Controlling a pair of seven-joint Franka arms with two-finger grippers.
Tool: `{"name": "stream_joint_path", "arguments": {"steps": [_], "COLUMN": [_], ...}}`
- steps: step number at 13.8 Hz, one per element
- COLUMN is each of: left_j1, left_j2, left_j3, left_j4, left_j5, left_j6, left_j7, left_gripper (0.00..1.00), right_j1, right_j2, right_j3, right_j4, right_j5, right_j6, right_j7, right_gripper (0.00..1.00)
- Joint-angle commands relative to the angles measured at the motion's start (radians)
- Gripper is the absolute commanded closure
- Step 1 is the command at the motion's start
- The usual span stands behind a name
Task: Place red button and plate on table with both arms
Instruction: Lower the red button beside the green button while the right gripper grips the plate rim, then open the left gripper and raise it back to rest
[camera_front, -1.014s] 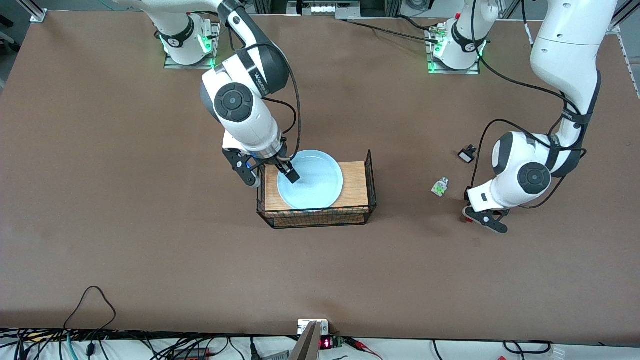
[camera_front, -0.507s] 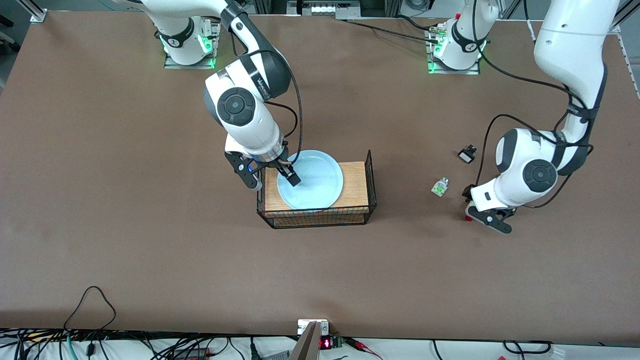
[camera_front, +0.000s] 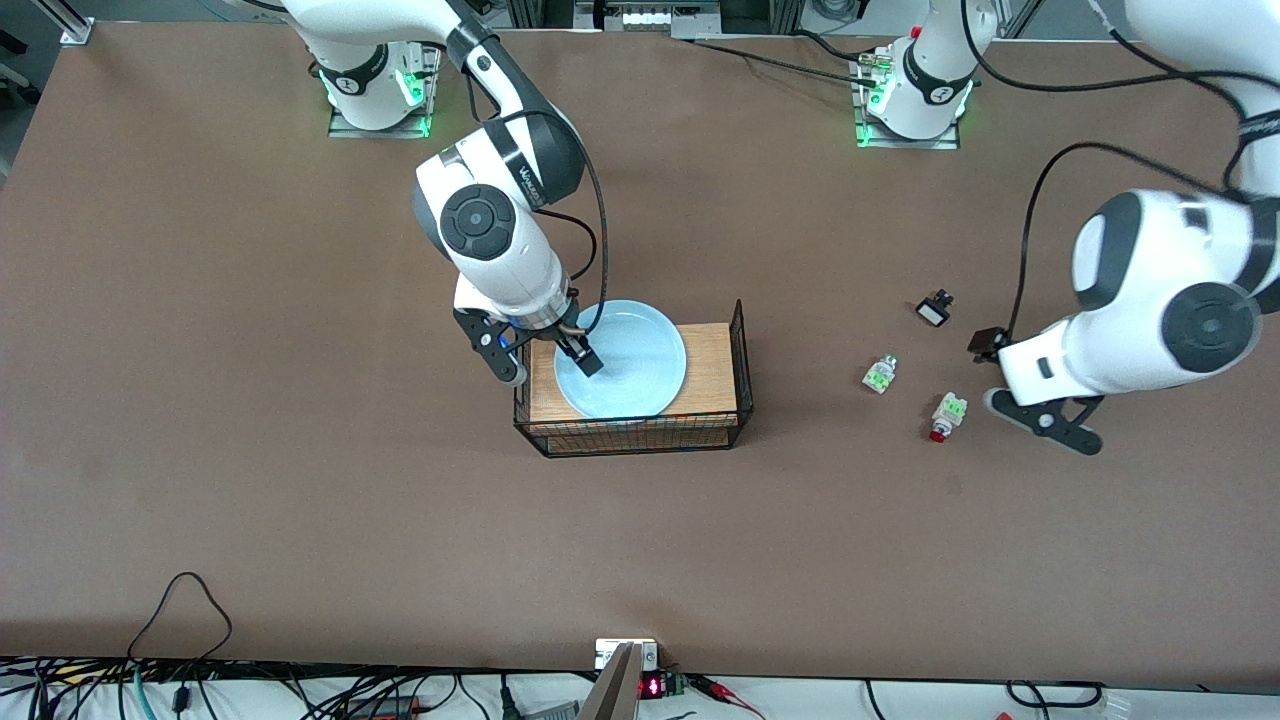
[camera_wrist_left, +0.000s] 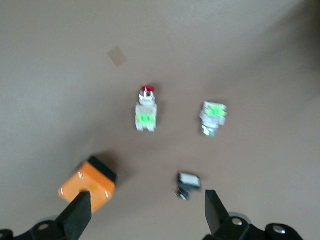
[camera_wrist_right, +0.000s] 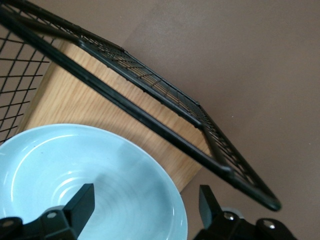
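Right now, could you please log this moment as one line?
left gripper: open, empty | red button: on table | right gripper: open, straddling plate rim | plate: on tray

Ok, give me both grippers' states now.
Left gripper: open, empty, beside the red button.
Right gripper: open, fingers straddling the plate rim.

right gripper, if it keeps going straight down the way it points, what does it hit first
Probably the rim of the round pale blue plate: the open right gripper straddles that rim, one finger over the bowl, the other outside. Depth is unclear.

The table (camera_front: 250, 400) bears a wire tray (camera_front: 740, 370), the red button (camera_front: 946, 415) and two small parts.
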Motion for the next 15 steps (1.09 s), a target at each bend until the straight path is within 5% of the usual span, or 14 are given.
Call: {"name": "stream_joint_path", "arguments": {"steps": [1,5,8,10,15], "left_j1": [0.001,-0.015,-0.019,-0.025,-0.022], "left_j2": [-0.02,-0.236,-0.408,-0.416,-0.411], "left_j3": [-0.002,0.012,0.04,0.099,0.09], "left_j4": [0.132,0.027,-0.225,-0.249,-0.219], "left_j5": [-0.025,-0.031,-0.038,-0.057,-0.058], "left_j6": [-0.184,-0.2,0.082,0.093,0.008], "left_j7": [-0.102,-0.342,-0.364,-0.353,-0.351], "left_gripper": [0.0,0.0,0.0,0.0,0.0], "right_j1": [0.01,0.017,0.019,0.019,0.019], "right_j2": [0.014,0.02,0.018,0.018,0.018], "right_j3": [-0.005,-0.005,-0.005,-0.005,-0.005], "right_j4": [0.024,0.024,0.024,0.024,0.023], "right_j5": [0.0,0.0,0.001,0.001,0.001], "right_j6": [0.002,0.008,0.024,0.024,0.021], "right_j7": [0.02,0.02,0.02,0.02,0.021], "right_gripper": [0.18,0.25,0.26,0.35,0.61]}}
